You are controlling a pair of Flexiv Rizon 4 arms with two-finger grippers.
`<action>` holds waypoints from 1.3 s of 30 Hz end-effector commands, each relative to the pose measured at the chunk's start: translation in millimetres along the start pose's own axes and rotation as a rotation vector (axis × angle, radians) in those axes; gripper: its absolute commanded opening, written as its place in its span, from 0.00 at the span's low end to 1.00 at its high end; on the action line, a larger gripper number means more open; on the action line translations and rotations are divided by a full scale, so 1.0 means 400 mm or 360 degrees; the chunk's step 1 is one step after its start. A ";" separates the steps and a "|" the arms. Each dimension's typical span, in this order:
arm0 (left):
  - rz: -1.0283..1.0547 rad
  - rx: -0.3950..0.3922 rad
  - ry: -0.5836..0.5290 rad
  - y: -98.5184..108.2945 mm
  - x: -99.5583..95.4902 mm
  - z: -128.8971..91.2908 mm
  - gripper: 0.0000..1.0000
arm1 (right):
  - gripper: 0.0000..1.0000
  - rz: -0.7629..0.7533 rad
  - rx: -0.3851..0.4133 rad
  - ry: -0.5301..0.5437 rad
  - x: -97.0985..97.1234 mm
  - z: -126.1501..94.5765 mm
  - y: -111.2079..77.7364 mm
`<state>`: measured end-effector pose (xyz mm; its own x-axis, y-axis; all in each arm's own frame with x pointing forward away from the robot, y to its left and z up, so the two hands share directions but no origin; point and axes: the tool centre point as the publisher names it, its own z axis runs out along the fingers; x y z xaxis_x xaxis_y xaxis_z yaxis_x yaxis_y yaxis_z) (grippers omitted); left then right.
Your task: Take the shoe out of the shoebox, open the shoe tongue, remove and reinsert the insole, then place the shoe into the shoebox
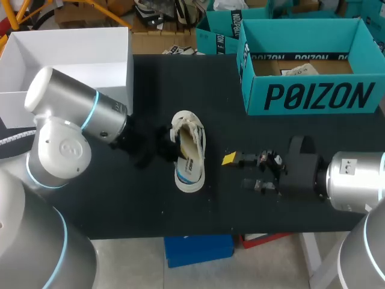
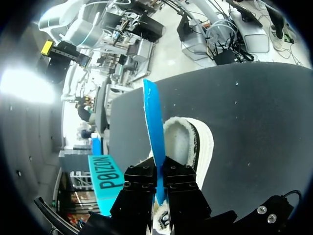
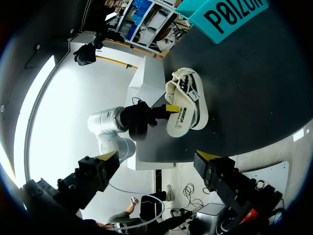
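Insole (image 2: 152,122) held at the shoe (image 1: 189,158)
Our left fingers (image 2: 139,188) clamp it, likely for refitting; our right fingers (image 3: 95,174) hover wide apart.

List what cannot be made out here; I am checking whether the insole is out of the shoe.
1. Left wrist view: the lower end of the thin blue insole is hidden between the black fingers of the left hand, so whether it is clear of the white low shoe cannot be told.
2. Head view: the left hand hides part of the shoe's opening.
3. Right wrist view: the shoe's inside is too small.
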<state>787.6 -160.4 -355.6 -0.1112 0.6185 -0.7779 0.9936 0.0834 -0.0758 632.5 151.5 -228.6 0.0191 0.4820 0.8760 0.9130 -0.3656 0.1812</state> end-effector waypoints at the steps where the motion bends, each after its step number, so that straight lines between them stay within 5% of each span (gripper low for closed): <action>1: -0.0006 0.0014 -0.0075 -0.021 0.007 -0.013 0.00 | 1.00 -0.0002 0.0010 0.0019 -0.008 -0.027 0.000; 14: 0.0091 0.0043 -0.0159 -0.058 -0.026 -0.014 0.00 | 1.00 -0.0002 0.0010 0.0019 -0.008 -0.027 0.000; 39: 0.0075 -0.0097 0.0016 0.044 0.011 0.017 0.00 | 1.00 -0.0002 0.0010 0.0019 -0.008 -0.027 0.000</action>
<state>800.6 -158.7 -361.6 -0.0623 0.6266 -0.7768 0.9954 0.0952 -0.0030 632.7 152.2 -228.6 0.0198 0.4830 0.8754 0.9126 -0.3664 0.1815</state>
